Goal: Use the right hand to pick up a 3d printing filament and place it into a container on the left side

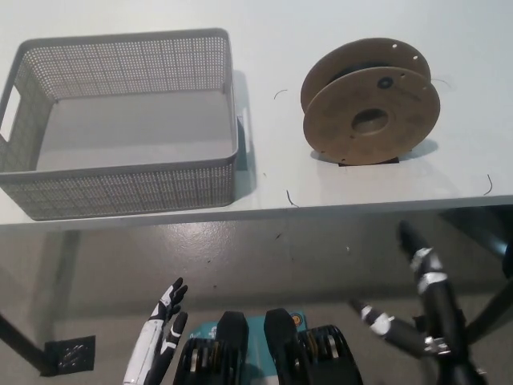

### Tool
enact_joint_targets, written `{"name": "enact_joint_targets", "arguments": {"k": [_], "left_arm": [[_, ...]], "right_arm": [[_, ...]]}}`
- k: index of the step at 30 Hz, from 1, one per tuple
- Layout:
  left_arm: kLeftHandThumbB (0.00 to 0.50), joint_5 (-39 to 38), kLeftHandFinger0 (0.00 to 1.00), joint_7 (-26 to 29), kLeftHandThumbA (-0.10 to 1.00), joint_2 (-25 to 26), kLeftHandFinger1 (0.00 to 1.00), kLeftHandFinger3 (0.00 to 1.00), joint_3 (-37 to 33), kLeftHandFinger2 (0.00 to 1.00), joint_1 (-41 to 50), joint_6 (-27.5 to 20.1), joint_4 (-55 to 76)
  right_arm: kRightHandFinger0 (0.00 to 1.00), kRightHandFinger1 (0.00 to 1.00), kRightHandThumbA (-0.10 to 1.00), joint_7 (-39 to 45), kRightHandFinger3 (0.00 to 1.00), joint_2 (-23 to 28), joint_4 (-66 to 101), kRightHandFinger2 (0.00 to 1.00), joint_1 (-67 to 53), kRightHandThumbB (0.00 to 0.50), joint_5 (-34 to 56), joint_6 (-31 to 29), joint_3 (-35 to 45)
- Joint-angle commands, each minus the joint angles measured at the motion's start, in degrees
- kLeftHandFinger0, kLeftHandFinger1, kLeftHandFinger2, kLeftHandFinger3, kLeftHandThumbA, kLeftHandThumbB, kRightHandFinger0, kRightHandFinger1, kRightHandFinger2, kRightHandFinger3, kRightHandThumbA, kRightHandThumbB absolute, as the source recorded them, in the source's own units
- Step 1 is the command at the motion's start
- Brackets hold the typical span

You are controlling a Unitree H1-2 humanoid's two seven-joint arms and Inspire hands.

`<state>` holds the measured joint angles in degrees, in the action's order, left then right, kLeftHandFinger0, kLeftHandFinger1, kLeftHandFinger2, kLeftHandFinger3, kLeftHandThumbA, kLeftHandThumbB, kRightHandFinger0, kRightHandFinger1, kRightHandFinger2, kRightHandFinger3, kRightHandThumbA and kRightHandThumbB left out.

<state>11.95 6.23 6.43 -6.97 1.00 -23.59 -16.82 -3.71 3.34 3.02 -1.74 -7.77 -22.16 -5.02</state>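
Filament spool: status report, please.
Both hands open, low, off the table: left hand, right hand. Filament spool upright on table, untouched. Basket empty. Path clear.

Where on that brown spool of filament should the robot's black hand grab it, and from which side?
Probably by the top of its rims, coming from above. The filament spool stands upright on edge on the table, its two cardboard discs close together, so fingers could straddle both. The flat face towards the robot offers little to grip. The right hand moves open below the table edge, the left hand rests low.
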Motion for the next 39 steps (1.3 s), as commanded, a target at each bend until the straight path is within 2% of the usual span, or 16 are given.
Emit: {"name": "enact_joint_targets", "arguments": {"k": [1,3,8,11,15,18,19,21,24,26,27,29,30,34,36,39], "left_arm": [[0.25,1.1,1.0,2.4,1.0,0.8,1.0,1.0,-0.8,1.0,-0.9,-3.3,1.5],[0.266,0.4,1.0,2.0,1.0,1.0,1.0,1.0,-0.8,1.0,-1.1,-3.3,1.6],[0.288,0.5,1.0,2.1,1.0,1.3,1.0,1.0,-0.8,1.0,-1.5,-3.3,1.7],[0.287,0.5,1.0,2.1,1.0,1.6,1.0,1.0,-0.6,1.0,-1.5,-3.3,2.0],[0.289,0.6,1.0,2.0,1.0,1.8,1.0,1.0,-0.6,1.0,-1.9,-3.3,1.8],[0.274,0.8,1.0,2.3,1.0,2.0,1.0,1.0,-0.5,1.0,-2.3,-3.3,1.6],[0.269,1.0,1.0,2.4,1.0,2.1,1.0,1.0,-0.5,1.0,-2.4,-3.3,1.6],[0.267,0.6,1.0,2.2,1.0,2.1,1.0,1.0,-0.5,1.0,-2.4,-3.3,1.3],[0.263,0.6,1.0,2.0,1.0,2.4,1.0,1.0,-0.7,1.0,-2.8,-3.3,0.9],[0.261,0.6,1.0,1.9,1.0,2.4,1.0,1.0,-0.7,1.0,-2.9,-3.3,0.9],[0.274,0.2,1.0,1.6,1.0,2.3,1.0,1.0,-0.6,1.0,-2.8,-3.3,0.6],[0.282,-0.1,1.0,1.2,1.0,2.2,1.0,1.0,-0.6,1.0,-2.7,-3.3,0.7],[0.283,-0.1,1.0,1.1,1.0,2.2,1.0,1.0,-0.6,1.0,-2.6,-3.3,0.8],[0.273,0.0,1.0,1.1,1.0,2.5,1.0,1.0,-0.7,1.0,-2.4,-3.3,0.8],[0.27,-0.1,1.0,1.0,1.0,2.6,1.0,1.0,-0.8,1.0,-2.3,-3.3,0.7],[0.275,-0.5,1.0,0.5,1.0,2.7,1.0,1.0,-1.0,1.0,-2.2,-3.3,0.7]], "right_arm": [[1.0,1.0,0.96,-2.5,1.0,2.0,9.9,1.0,2.0,0.236,-3.7,-4.5,4.1],[1.0,1.0,1.0,1.6,1.0,6.7,15.5,1.0,5.5,0.321,-1.8,1.6,5.8],[1.0,1.0,1.0,6.4,1.0,16.5,23.2,1.0,14.5,0.359,-1.7,14.3,9.9],[1.0,1.0,1.0,11.8,1.0,26.4,24.0,1.0,25.0,0.418,0.4,26.0,11.5],[1.0,1.0,1.0,19.2,1.0,36.0,20.5,1.0,38.9,0.409,2.2,36.9,9.4],[1.0,1.0,1.0,24.7,1.0,39.7,17.3,1.0,48.3,0.396,3.2,47.9,6.3],[1.0,1.0,1.0,26.8,1.0,40.5,14.9,1.0,51.5,0.381,2.4,49.1,4.8],[1.0,1.0,0.99,30.9,1.0,41.6,10.7,1.0,56.7,0.33,0.7,49.1,1.5],[1.0,1.0,1.0,38.5,1.0,42.1,2.8,1.0,63.8,0.331,-4.0,49.1,-3.4],[1.0,1.0,1.0,39.6,1.0,42.0,0.3,1.0,65.3,0.328,-4.6,49.1,-4.7],[1.0,1.0,1.0,39.1,1.0,41.6,-4.9,1.0,67.5,0.432,-6.9,46.3,-8.1],[1.0,1.0,1.0,40.0,1.0,40.9,-10.8,1.0,70.0,0.479,-10.2,43.5,-11.4],[1.0,1.0,1.0,40.4,1.0,40.7,-13.1,1.0,71.3,0.484,-11.1,43.0,-12.9],[1.0,1.0,1.0,42.1,1.0,38.7,-20.6,1.0,75.6,0.434,-14.5,40.6,-18.3],[1.0,1.0,1.0,43.6,1.0,37.6,-24.3,1.0,78.4,0.465,-16.8,39.3,-21.9],[1.0,1.0,1.0,44.6,1.0,35.5,-29.2,1.0,81.9,0.473,-18.3,38.4,-25.7]]}}
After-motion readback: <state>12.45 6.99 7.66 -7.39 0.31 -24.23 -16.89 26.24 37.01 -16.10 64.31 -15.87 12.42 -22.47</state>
